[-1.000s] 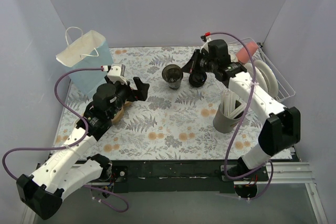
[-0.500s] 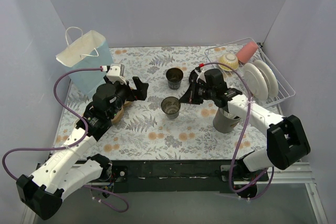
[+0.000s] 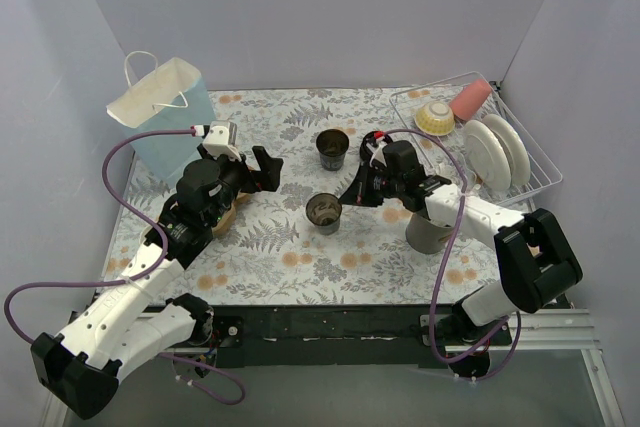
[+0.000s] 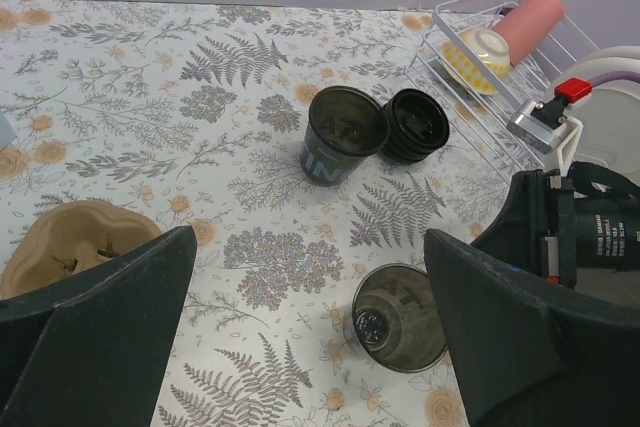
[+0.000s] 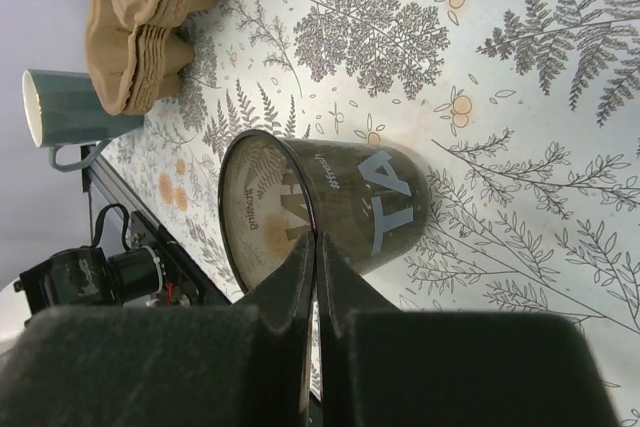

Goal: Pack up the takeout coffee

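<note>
Right gripper (image 5: 316, 242) clamped on rim of upright, lidless takeout coffee cup (image 5: 372, 209); left gripper (image 4: 310, 239) jaws wide apart above worktop (image 4: 150, 97).

White "TA" on side of the black cup (image 5: 380, 202)

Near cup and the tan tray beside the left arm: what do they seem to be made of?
The near cup looks like dark, glossy, translucent plastic rather than paper: its white lettering shows reversed through the wall from inside. The tan tray appears to be moulded paper pulp, matte and fibrous-looking, with soft rounded wells.
</note>
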Tool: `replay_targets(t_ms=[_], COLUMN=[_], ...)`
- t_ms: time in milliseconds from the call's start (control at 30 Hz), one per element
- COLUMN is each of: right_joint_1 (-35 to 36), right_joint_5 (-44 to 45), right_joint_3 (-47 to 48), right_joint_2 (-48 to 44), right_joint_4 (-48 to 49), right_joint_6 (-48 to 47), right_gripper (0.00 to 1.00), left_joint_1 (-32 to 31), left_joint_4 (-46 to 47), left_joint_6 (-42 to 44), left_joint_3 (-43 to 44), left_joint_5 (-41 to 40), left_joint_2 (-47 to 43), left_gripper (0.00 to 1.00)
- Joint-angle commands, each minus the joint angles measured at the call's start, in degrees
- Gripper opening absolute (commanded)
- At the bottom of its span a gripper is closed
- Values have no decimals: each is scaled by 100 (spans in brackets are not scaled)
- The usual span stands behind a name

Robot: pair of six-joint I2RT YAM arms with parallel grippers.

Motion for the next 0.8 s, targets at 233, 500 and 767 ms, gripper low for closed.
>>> replay_targets(t_ms=[233, 500, 767], right_joint_1=[23, -30, -258], right_joint_5=[1018, 2968, 3780], right_joint_3=[665, 2412, 3926], right_joint_2=[-196, 322, 1675], right_joint_4=[-777, -1823, -2483], right_joint_6=[-747, -2171, -2788], right_gripper=[28, 38, 42], left_joint_1=[-18, -18, -18], left_joint_4=[14, 5, 5], left_joint_6=[62, 44, 36], left_joint_3=[-7, -7, -7], left_joint_5=[-44, -18, 53], left_joint_2=[-116, -142, -169], left_gripper=[98, 98, 98])
